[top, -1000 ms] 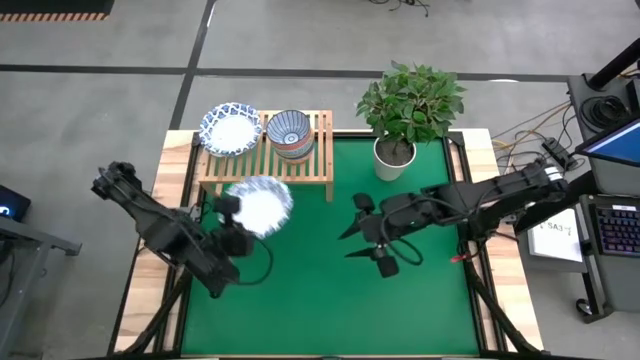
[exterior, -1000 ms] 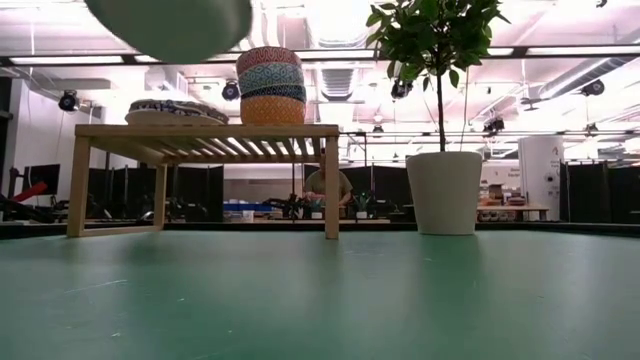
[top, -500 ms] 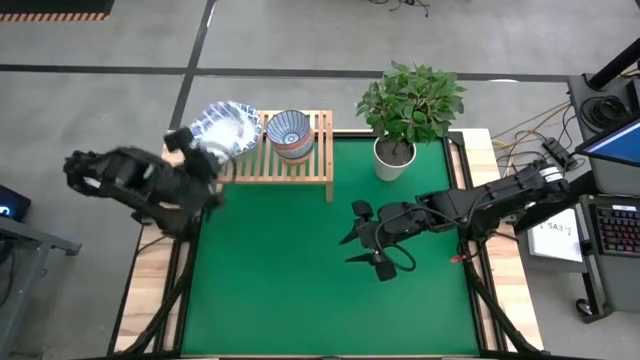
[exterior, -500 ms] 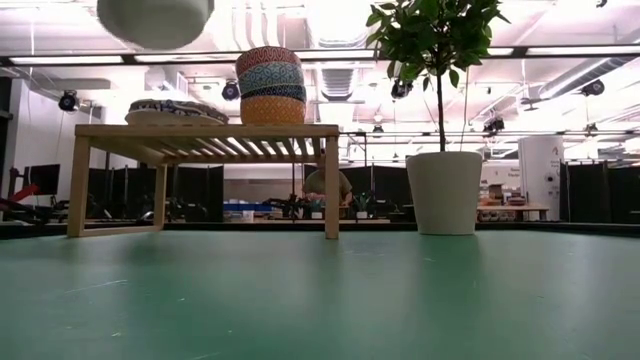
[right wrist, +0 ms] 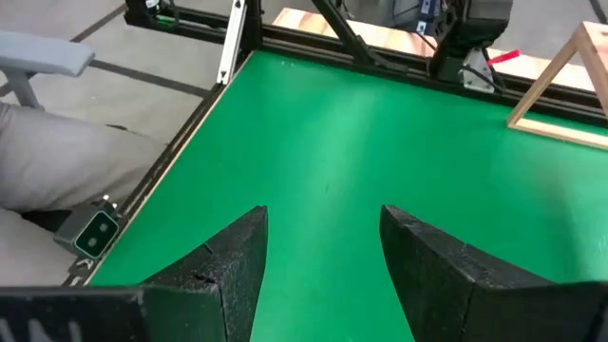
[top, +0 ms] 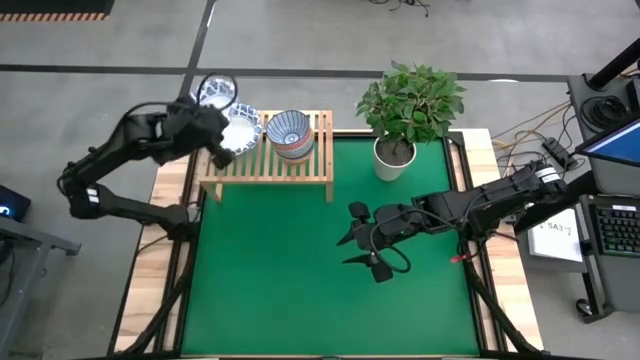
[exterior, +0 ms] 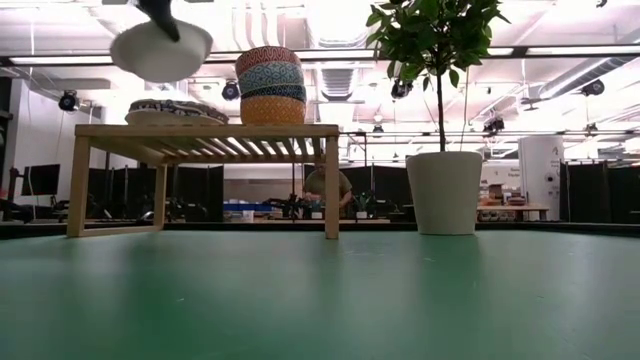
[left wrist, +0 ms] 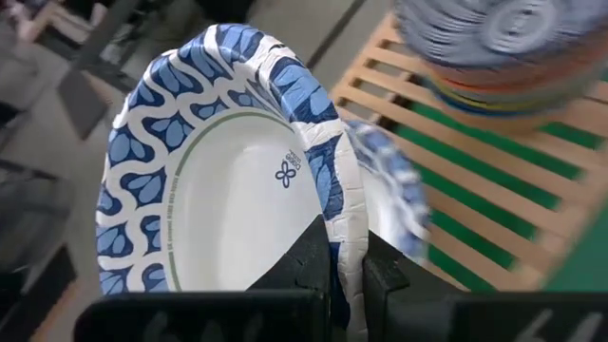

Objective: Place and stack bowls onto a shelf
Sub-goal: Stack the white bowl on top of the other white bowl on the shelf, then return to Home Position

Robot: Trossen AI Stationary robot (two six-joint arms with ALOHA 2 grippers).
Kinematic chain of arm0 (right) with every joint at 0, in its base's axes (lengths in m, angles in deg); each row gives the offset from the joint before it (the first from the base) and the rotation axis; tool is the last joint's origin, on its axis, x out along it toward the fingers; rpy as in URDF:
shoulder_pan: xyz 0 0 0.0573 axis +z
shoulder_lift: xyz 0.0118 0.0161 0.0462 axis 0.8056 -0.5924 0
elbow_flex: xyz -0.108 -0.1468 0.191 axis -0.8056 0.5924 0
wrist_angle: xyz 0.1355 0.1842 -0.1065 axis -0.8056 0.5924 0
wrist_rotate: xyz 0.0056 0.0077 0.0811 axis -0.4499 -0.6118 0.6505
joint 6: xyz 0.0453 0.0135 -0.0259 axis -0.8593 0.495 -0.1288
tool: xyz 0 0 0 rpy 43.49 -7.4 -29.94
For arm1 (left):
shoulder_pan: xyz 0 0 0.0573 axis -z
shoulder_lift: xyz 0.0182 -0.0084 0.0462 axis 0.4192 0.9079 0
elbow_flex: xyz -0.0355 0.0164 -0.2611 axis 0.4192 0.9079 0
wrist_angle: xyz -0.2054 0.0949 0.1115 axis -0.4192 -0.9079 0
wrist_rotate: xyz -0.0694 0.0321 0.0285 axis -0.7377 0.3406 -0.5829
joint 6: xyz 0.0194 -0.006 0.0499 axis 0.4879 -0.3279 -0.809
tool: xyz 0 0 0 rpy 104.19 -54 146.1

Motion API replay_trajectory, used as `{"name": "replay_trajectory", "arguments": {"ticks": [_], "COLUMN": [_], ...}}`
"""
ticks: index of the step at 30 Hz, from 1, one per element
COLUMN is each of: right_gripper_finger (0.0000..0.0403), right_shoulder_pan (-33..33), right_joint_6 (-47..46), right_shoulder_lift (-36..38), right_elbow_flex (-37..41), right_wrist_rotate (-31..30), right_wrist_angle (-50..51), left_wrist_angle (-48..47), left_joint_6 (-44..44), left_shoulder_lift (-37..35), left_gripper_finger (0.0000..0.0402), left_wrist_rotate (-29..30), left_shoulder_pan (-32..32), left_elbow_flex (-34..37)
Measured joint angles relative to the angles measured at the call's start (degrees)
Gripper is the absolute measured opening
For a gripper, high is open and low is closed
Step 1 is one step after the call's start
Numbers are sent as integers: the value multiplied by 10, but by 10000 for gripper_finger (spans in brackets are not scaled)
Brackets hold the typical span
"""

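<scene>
White bowl (left wrist: pixel 228 190) in left tool (left wrist: pixel 347 271), above wooden shelf (top: pixel 300 165).

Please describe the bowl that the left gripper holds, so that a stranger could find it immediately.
Find the wooden shelf at the table's far edge. Above its left end, the left gripper pinches a wide white bowl by its blue patterned rim. It alone is tilted in the air; the others rest on the shelf.

Bright even overhead lighting, ceiling lamps glaring in low view, stacked bowls (left wrist: pixel 503 57) motion-blurred
</scene>
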Motion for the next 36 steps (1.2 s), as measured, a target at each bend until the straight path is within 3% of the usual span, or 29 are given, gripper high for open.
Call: {"name": "replay_trajectory", "arguments": {"ticks": [6,13,26,30,36], "right_gripper_finger": [194,194,194,194,194], "right_shoulder_pan": [0,0,0,0,0], "right_joint_6": [0,-7,-17,-25,-31], "right_shoulder_lift": [0,0,0,0,0], "right_elbow_flex": [1,5,16,27,59], "right_wrist_rotate": [0,0,0,0,0], "right_wrist_angle": [-2,-1,-1,-2,-46], "left_wrist_angle": [47,47,41,29,27], "left_joint_6": [-37,-41,-24,1,79], "left_shoulder_lift": [49,101,125,105,57], "left_gripper_finger": [0,13,131,160,180], "left_wrist_rotate": [-17,-19,-21,-85,-243], "left_shoulder_pan": [-67,-82,-81,-78,-69], "left_elbow_flex": [15,29,29,25,28]}}
